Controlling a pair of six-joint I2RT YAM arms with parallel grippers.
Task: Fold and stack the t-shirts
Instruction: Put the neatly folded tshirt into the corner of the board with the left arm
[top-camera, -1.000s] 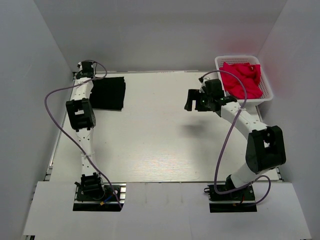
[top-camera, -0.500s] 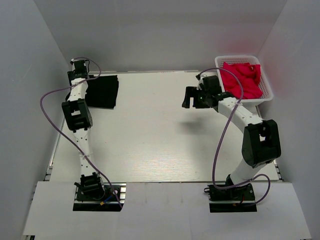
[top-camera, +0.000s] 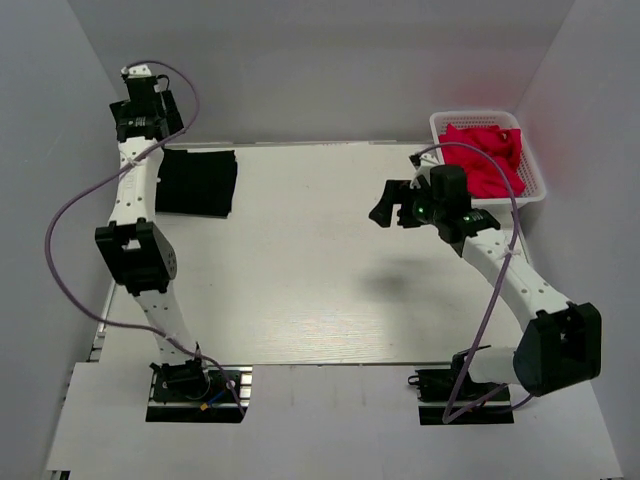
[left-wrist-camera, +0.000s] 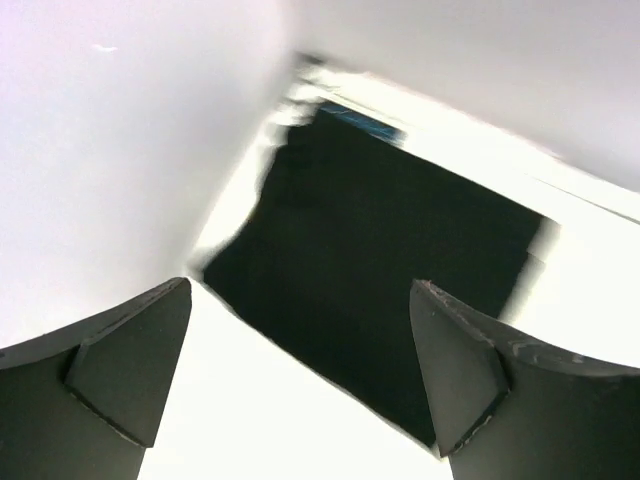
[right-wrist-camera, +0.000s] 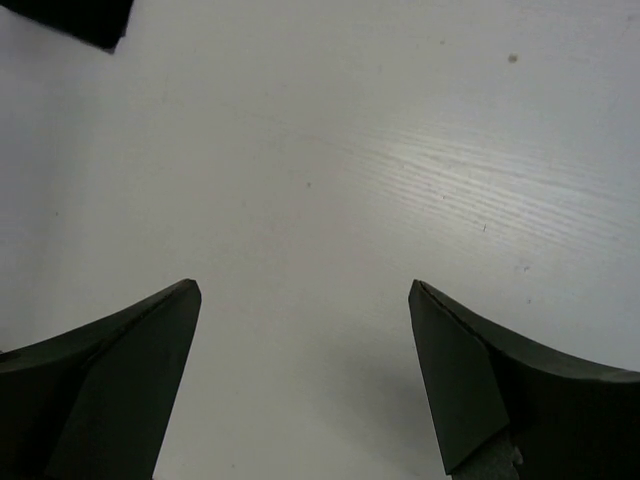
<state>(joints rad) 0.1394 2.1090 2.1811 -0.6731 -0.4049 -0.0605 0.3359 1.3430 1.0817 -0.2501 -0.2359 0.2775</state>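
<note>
Landmark: the white table (top-camera: 300, 280); every place below was taken from it.
T-shirt: a black t-shirt (top-camera: 197, 183) lay folded into a flat rectangle at the table's far-left corner, close to the left edge; the left wrist view showed it (left-wrist-camera: 390, 270) dark and slightly blurred.
Left gripper: the left gripper (top-camera: 138, 118) hung raised above the far-left corner, over the shirt's outer side; its jaws (left-wrist-camera: 300, 290) were spread wide with nothing between them.
Right gripper: the right gripper (top-camera: 388, 205) hovered over the table's far-right part, jaws spread and empty (right-wrist-camera: 303, 290), with bare tabletop beneath.
Basket: a white basket (top-camera: 533, 165) stood at the table's far-right corner.
Basket contents: bunched red cloth (top-camera: 485, 155) filled it.
</note>
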